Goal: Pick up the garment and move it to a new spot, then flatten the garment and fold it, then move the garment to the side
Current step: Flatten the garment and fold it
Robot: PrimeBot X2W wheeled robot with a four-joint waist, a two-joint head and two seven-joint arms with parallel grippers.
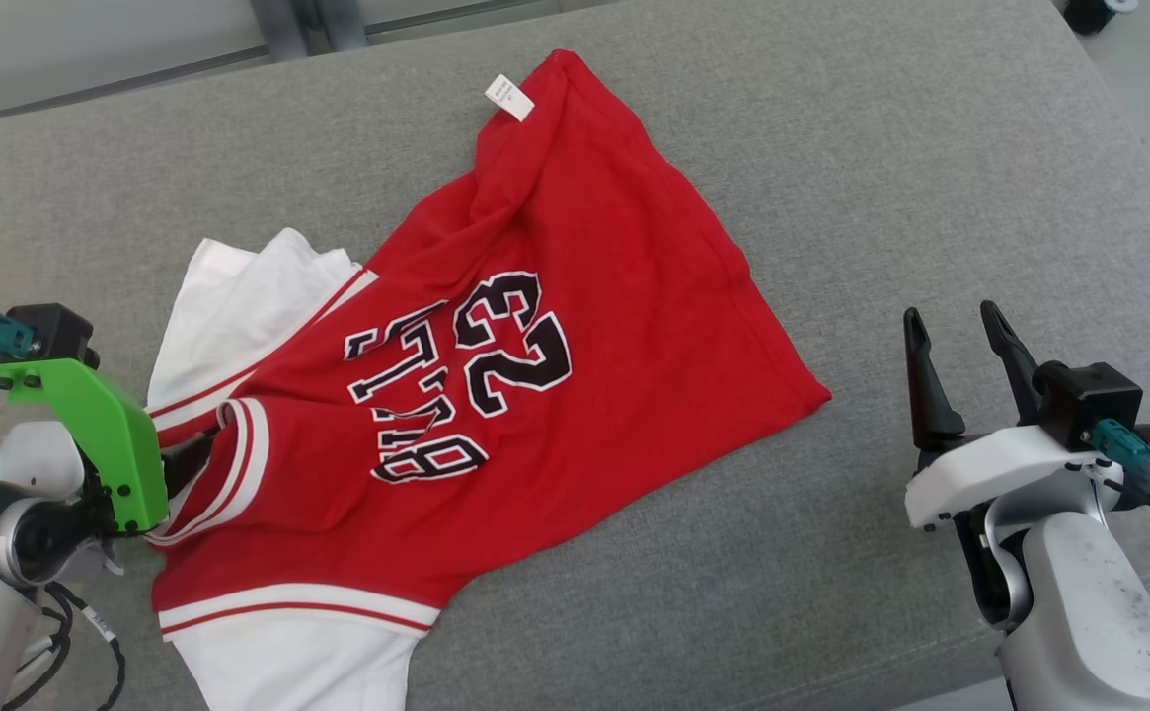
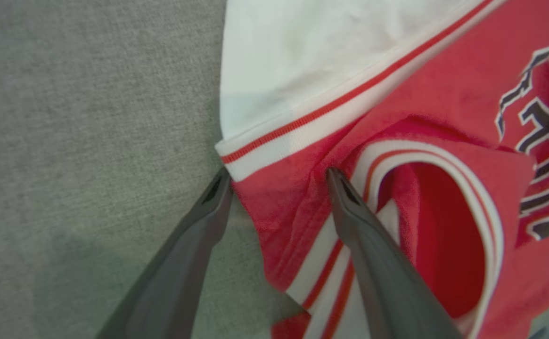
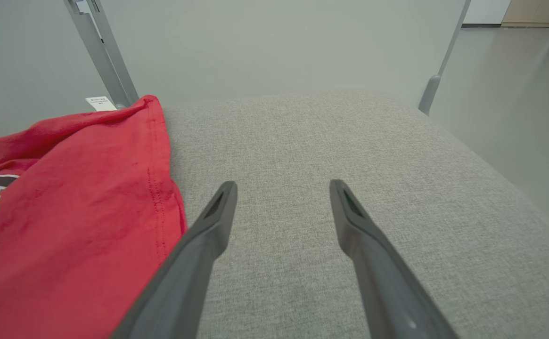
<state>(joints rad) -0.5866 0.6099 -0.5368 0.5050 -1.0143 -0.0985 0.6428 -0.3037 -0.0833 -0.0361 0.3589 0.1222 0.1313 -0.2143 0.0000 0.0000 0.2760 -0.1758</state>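
Jersey (image 1: 614, 425) on grey cushion (image 1: 930, 178), open left claw (image 2: 279, 173) astride its shoulder.

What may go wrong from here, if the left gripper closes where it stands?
1. The left gripper is open around a bunched fold of the jersey beside the collar. Closing there may pinch several layers, so the jersey may lift crumpled.
2. The right gripper is open over the cushion, apart from the jersey. A one-sided lift may drag it.
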